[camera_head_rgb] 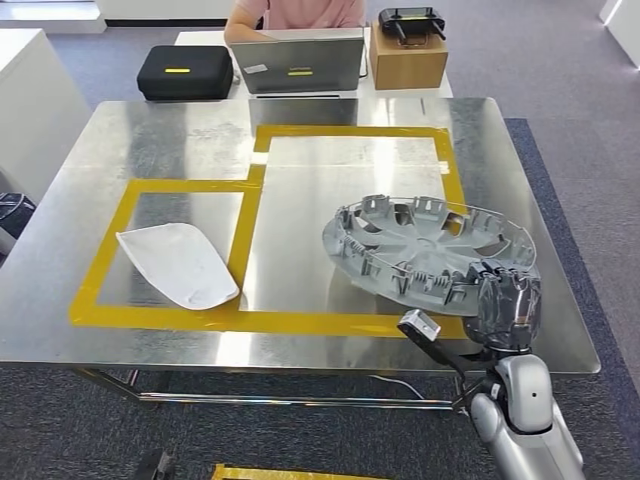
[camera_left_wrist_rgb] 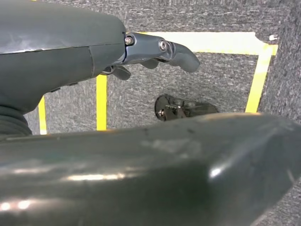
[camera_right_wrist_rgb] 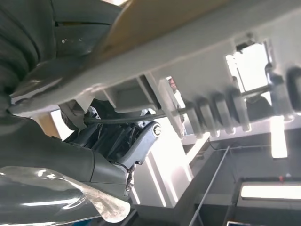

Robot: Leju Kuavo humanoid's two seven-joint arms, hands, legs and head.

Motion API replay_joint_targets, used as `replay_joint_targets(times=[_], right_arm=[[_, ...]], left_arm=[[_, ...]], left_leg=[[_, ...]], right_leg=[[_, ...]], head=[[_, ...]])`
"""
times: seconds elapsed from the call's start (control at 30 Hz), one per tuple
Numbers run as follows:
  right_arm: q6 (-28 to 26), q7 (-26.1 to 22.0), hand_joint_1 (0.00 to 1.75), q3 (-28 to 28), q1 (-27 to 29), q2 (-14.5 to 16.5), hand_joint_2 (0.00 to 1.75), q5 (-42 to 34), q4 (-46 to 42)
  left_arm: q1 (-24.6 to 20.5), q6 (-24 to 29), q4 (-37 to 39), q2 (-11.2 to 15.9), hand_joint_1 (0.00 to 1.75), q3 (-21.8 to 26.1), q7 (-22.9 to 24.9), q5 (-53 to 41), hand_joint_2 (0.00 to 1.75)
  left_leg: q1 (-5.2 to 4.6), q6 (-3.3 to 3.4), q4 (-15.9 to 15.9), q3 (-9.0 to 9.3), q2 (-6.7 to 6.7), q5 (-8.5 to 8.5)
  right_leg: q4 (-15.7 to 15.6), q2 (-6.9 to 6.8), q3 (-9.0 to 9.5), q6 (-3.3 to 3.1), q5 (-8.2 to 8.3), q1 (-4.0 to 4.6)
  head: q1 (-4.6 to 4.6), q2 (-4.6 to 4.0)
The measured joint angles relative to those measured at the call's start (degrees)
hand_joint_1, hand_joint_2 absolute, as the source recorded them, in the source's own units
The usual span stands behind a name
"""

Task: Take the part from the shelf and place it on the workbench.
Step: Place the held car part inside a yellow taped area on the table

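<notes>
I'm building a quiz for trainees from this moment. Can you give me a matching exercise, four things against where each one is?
Things:
1 wheel cover
2 white part
3 black case
4 cardboard box

Places:
A inside the left taped rectangle
B held at its rim by the right hand, over the table's right side
C beside the laptop, left
D under the controller

Pairs: 1-B, 2-A, 3-C, 4-D

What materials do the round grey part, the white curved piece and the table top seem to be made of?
The wheel cover: probably moulded plastic, matt grey, judging by its thin ribs and clips along the rim. The white piece: maybe plastic or painted sheet, smooth with a dull shine; the look leaves it open. The table top: apparently sheet metal, shiny, with streaky reflections.
</notes>
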Motion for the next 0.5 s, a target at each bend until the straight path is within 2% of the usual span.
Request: replay_joint_targets(times=[0.2,0.33,0.4,0.5], right_arm=[[2.1,-1.3,1.75,-0.3,-4.0,-2.8,1.75,-1.2,5.9],[2.8,-2.0,0.0,-0.3,-5.7,-3.8,0.0,-1.8,8.6],[3.2,-3.0,0.0,-0.3,-6.7,-4.4,0.0,-2.8,10.2],[4.9,-4.7,0.0,-0.2,-8.0,-4.9,0.0,-5.8,12.2]], left_arm=[[-0.1,0.6,0.0,0.0,0.0,0.3,0.2,-0.4,0.0],[-0.2,0.9,0.0,0.0,0.0,0.5,0.5,-0.7,1.75],[-0.3,1.3,0.0,0.0,0.0,0.6,0.6,-1.0,1.75],[-0.3,1.5,0.0,0.3,0.0,0.7,0.8,-1.0,0.44]], left_leg=[[-0.16,0.05,0.2,-0.05,-0.01,-0.03],[-0.16,0.05,0.3,-0.09,-0.01,-0.03],[-0.16,0.06,0.3,-0.09,-0.01,-0.03],[-0.16,0.06,0.3,-0.09,0.0,-0.03]], right_leg=[[0.0,-0.05,0.03,0.17,0.11,-0.17],[0.0,-0.03,0.03,0.23,0.15,-0.19],[0.0,-0.02,0.03,0.24,0.16,-0.19],[0.0,-0.01,0.03,0.24,0.17,-0.19]], head=[[-0.01,0.0],[-0.02,-0.01],[-0.01,-0.01],[-0.01,-0.01]])
